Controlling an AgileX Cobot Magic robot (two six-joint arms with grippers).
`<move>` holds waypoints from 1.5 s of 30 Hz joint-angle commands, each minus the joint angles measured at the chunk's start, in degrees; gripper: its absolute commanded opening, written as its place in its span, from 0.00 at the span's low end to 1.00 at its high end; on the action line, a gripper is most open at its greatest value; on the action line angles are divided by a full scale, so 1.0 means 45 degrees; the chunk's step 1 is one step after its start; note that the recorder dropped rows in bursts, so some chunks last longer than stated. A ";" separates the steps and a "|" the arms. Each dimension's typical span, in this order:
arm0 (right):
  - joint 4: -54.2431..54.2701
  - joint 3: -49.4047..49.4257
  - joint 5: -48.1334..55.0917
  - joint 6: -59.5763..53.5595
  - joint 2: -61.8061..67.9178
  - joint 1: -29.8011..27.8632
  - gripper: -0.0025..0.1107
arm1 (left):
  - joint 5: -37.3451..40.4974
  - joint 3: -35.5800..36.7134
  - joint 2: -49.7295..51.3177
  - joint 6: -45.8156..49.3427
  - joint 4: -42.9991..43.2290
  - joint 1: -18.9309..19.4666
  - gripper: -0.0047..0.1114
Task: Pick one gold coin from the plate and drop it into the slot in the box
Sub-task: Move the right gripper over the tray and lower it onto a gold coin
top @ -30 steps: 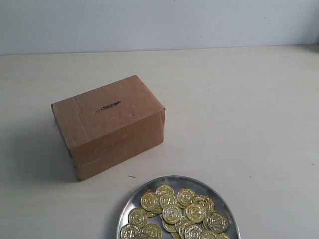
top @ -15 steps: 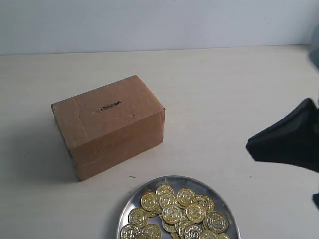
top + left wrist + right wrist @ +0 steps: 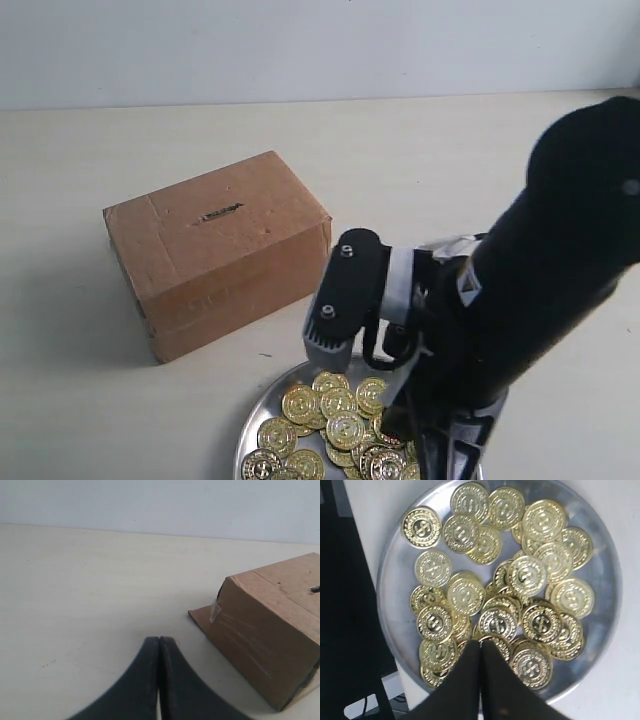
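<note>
The round silver plate sits at the near edge, heaped with several gold coins. My right gripper hangs over the plate, shut, with nothing between its tips, above the coins. In the exterior view its tips are hidden by the arm. The brown cardboard box stands to the left behind the plate, with the dark slot in its top face. My left gripper is shut and empty over bare table, with the box off to one side.
The pale table stretches to a light wall at the back. Dark floor and a cable show past the table's edge in the right wrist view.
The right arm has swung in from the right edge and now covers the plate's right part. Box and plate have not moved.
</note>
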 commanded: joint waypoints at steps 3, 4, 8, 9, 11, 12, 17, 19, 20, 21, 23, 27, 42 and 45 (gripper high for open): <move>-0.0736 -0.1656 0.0115 0.0232 0.2077 0.0215 0.02 | -0.0125 -0.0005 -0.0064 0.0035 -0.0074 0.0024 0.04; -0.0798 -0.1780 0.0186 0.0262 0.2266 0.0215 0.02 | -0.0125 -0.0005 -0.0064 0.0035 -0.0074 0.0024 0.04; -0.3364 -0.2480 0.0354 0.1411 0.3567 0.1172 0.02 | -0.0125 -0.0005 -0.0064 0.0035 -0.0074 0.0024 0.04; -0.3821 -0.2512 0.0354 0.1649 0.3698 0.1342 0.02 | -0.0125 -0.0005 -0.0064 0.0035 -0.0074 0.0024 0.04; -0.4218 -0.2540 0.0303 0.1877 0.3879 0.1565 0.02 | -0.0125 -0.0005 -0.0064 0.0035 -0.0074 0.0024 0.04; -0.4142 -0.2540 0.0303 0.1877 0.3898 0.1591 0.02 | -0.0125 -0.0005 -0.0064 0.0035 -0.0074 0.0024 0.04; -0.4142 -0.2540 -0.0212 0.1853 0.4083 0.1928 0.05 | -0.0125 -0.0005 -0.0064 0.0035 -0.0074 0.0024 0.04; -0.4064 -0.2540 -0.0579 0.1853 0.4127 0.1997 0.12 | -0.0125 -0.0005 -0.0064 0.0035 -0.0074 0.0024 0.04; -0.3996 -0.2540 -0.0714 0.1853 0.4146 0.1997 0.16 | -0.0125 -0.0005 -0.0064 0.0035 -0.0074 0.0024 0.04; -0.3927 -0.2540 -0.0812 0.1834 0.4177 0.1997 0.22 | -0.0125 -0.0005 -0.0064 0.0035 -0.0074 0.0024 0.04; -0.3856 -0.2540 -0.0906 0.1834 0.4206 0.1997 0.33 | -0.0125 -0.0005 -0.0064 0.0035 -0.0074 0.0024 0.04; -0.3647 -0.2540 -0.1105 0.1834 0.4670 0.1997 0.49 | -0.0125 -0.0005 -0.0064 0.0035 -0.0074 0.0024 0.04; -0.3556 -0.2540 -0.1699 0.2216 0.5199 0.1911 0.49 | -0.0125 -0.0005 -0.0064 0.0035 -0.0074 0.0024 0.04; -0.3556 -0.2540 -0.1675 0.2299 0.5217 0.1850 0.49 | -0.0125 -0.0005 -0.0064 0.0035 -0.0074 0.0024 0.04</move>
